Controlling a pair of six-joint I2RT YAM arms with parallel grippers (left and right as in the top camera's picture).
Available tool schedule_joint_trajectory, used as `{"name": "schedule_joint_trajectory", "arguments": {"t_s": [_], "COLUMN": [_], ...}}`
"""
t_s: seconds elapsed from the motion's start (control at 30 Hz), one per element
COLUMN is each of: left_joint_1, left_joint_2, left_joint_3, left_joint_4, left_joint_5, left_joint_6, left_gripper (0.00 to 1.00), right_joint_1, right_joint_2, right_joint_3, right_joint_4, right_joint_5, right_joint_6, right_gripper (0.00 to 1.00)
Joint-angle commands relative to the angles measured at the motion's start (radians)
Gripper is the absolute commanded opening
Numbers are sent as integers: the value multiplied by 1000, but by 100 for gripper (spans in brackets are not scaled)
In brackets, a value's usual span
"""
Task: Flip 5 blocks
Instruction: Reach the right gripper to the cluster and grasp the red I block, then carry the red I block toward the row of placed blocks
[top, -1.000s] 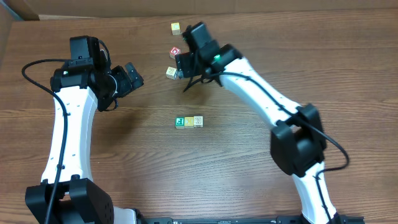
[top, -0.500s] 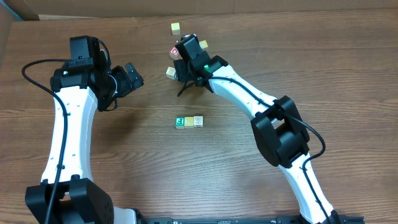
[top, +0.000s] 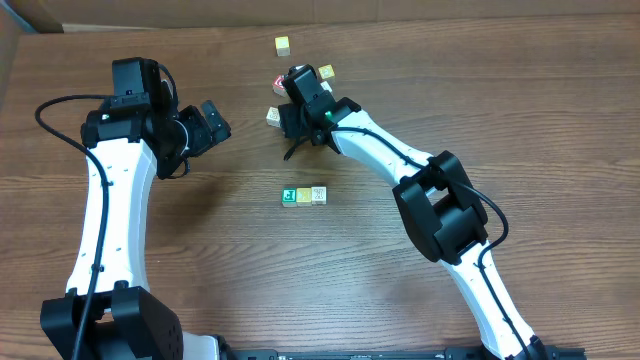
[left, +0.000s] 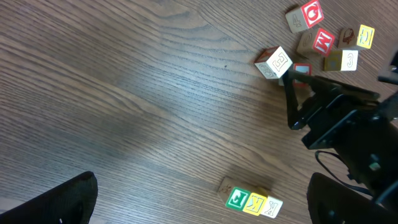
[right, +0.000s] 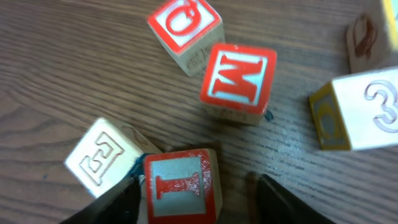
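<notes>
Straddling the red-framed "I" block (right: 180, 186) low in frame, the right gripper (right: 199, 200) stands half-wide, not clamped; the left gripper (top: 213, 122) gapes wide; three rowed blocks (top: 303, 196) look done, two likely left.

Even, diffuse light from above renders the wooden table (top: 520, 120) bright in the overhead view, without hard glare; the only shadow is a soft, faint one left of the row of three blocks (top: 303, 195), beside the left arm (top: 100, 210). In the left wrist view, a pale sheen and a dim, soft-edged patch lie on the grain up and left of the row, while the left gripper's fingers (left: 50, 202), level with the row, are black, blurred masses. The right wrist view is close and slightly soft: the pale face of the "3" block (right: 364, 109) glares almost white, and the right gripper's fingers (right: 109, 202) are dark and unfocused.
</notes>
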Motion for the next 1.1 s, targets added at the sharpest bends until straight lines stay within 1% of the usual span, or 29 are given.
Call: {"name": "schedule_joint_trajectory", "arguments": {"t_s": [0.0, 0.03, 0.07, 0.23, 0.37, 0.53, 0.8, 0.97, 1.07], "left_joint_1": [-6, -6, -6, -6, -6, -6, -6, -6, -6], "left_joint_2": [2, 2, 2, 2, 2, 2, 2, 2, 2], "left_joint_3": [6, 6, 6, 6, 6, 6, 6, 6, 6], "left_joint_4": [2, 2, 2, 2, 2, 2, 2, 2, 2], "left_joint_5": [4, 3, 4, 3, 3, 3, 4, 3, 3], "left_joint_6": [13, 13, 13, 13, 13, 13, 13, 13, 13], "left_gripper": [100, 100, 100, 100, 100, 100, 100, 100, 100], "right_joint_1": [-3, -4, -5, -13, -17, -17, -18, -24, -23], "right_joint_2": [26, 24, 23, 5, -50, -153, -353, -443, -457], "right_joint_3": [20, 21, 23, 24, 24, 24, 24, 24, 23], "right_joint_4": [13, 18, 22, 16, -18, -84, -370, -608, -761], "right_joint_5": [-3, -3, -3, -3, -3, -4, 5, -18, -49], "right_joint_6": [2, 2, 2, 2, 2, 2, 2, 48, 69], "right_gripper": [47, 42, 41, 40, 29, 28, 28, 27, 26]}}
